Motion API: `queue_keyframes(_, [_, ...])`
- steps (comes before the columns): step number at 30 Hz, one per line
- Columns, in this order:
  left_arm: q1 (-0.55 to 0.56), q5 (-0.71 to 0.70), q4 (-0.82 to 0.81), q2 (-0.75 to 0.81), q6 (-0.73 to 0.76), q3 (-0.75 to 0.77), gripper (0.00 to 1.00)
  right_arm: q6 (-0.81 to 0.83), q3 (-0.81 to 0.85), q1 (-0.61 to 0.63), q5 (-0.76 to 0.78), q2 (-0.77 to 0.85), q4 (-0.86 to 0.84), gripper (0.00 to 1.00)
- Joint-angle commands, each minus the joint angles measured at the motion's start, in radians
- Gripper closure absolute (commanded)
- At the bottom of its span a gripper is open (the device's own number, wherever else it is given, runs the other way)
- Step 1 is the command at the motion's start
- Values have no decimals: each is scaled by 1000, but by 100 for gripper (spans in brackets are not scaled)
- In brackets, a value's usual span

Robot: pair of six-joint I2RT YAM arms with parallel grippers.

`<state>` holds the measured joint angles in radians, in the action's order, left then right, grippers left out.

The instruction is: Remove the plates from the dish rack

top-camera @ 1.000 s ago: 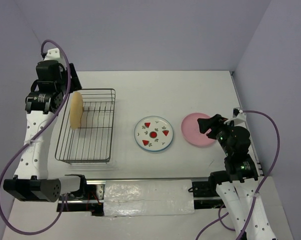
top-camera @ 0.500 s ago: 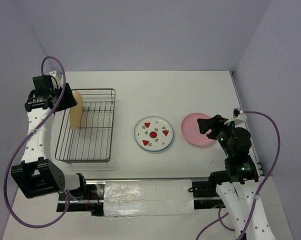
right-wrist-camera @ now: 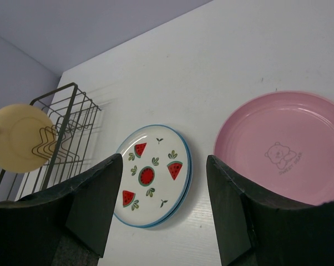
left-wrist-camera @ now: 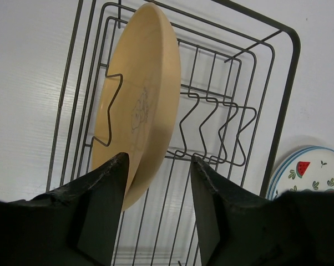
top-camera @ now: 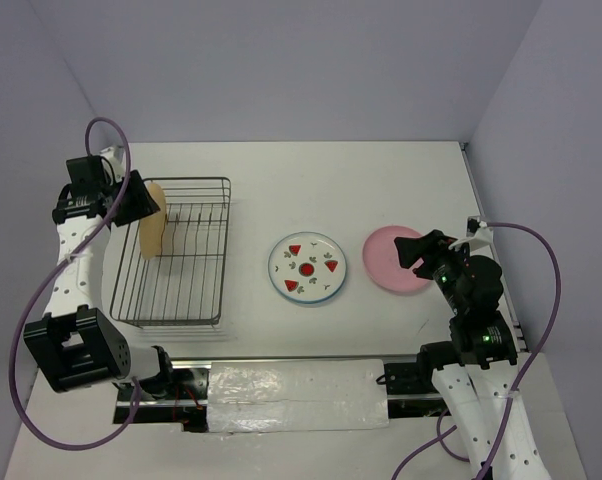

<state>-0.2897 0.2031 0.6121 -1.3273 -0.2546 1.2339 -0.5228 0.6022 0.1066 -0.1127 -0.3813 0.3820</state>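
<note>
The dish rack point(top-camera: 224, 250) stands at the table's left; it also shows in the left wrist view point(left-wrist-camera: 280, 111). One tan-yellow plate point(top-camera: 154, 222) stands upright at its far-left end. My left gripper point(top-camera: 144, 205) is open beside that plate. In the left wrist view the plate's point(left-wrist-camera: 142, 94) near rim sits between the spread fingers of the left gripper point(left-wrist-camera: 158, 160), not clamped. The white fruit plate point(top-camera: 307, 268) and the pink plate point(top-camera: 386, 262) lie flat on the table at centre and right. My right gripper point(top-camera: 421, 248) hovers open and empty over the pink plate's near edge.
In the right wrist view the right gripper point(right-wrist-camera: 164, 160) looks down on the white plate point(right-wrist-camera: 152, 176), the pink plate point(right-wrist-camera: 283, 147) and the far tan plate point(right-wrist-camera: 17, 136). Lavender walls enclose the table on three sides. A white strip point(top-camera: 296, 392) lies along the near edge.
My left arm has lowered, turning its gripper in toward the tan-yellow plate. The right arm and the plates on the table have not moved.
</note>
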Motion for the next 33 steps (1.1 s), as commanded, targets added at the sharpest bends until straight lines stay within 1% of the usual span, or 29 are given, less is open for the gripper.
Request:
queue_keyframes(1, [-25, 58, -64, 2, -29, -11, 40, 18, 22, -4, -4, 5, -38, 31])
queue_keyframes(3, [-37, 76, -81, 5, -43, -20, 41, 20, 21, -4, -5, 7, -38, 31])
queue_keyframes(4, [-39, 85, -84, 4, -46, -22, 44, 18, 22, -5, -7, 9, -38, 31])
queue_keyframes(6, [-40, 85, -86, -7, -52, -17, 47, 18, 22, -5, -5, 10, -40, 31])
queue_keyframes(10, [-39, 101, -100, -3, -49, -25, 50, 20, 24, -4, -5, 7, -41, 31])
queue_keyframes(11, [-39, 93, -103, -1, -49, -27, 52, 18, 22, -4, -5, 9, -40, 31])
queue_keyframes(12, [-40, 82, -103, 2, -49, -27, 59, 17, 22, -4, -5, 7, -40, 31])
queue_keyframes(13, [-40, 78, -103, 0, -48, -25, 62, 17, 24, -4, -5, 7, -40, 31])
queue_keyframes(14, [-40, 76, -95, -3, -46, -18, 67, 18, 22, -2, -5, 9, -40, 31])
queue_keyframes(18, [-39, 93, -75, -22, -31, 9, 78, 18, 21, -4, -7, 13, -40, 31])
queue_keyframes(19, [-40, 94, -68, -32, -28, 22, 85, 18, 22, -4, -7, 13, -38, 31])
queue_keyframes(20, [-39, 93, -60, -36, -28, 27, 87, 20, 24, -5, -7, 12, -40, 31])
queue_keyframes(21, [-40, 85, -57, -39, -26, 36, 94, 18, 24, -4, -7, 12, -38, 31])
queue_keyframes(23, [-40, 76, -51, -47, -26, 50, 100, 18, 24, -4, -8, 13, -40, 31])
queue_keyframes(33, [-40, 79, -5, -92, -25, 199, 100, 18, 16, -4, -13, 5, -49, 31])
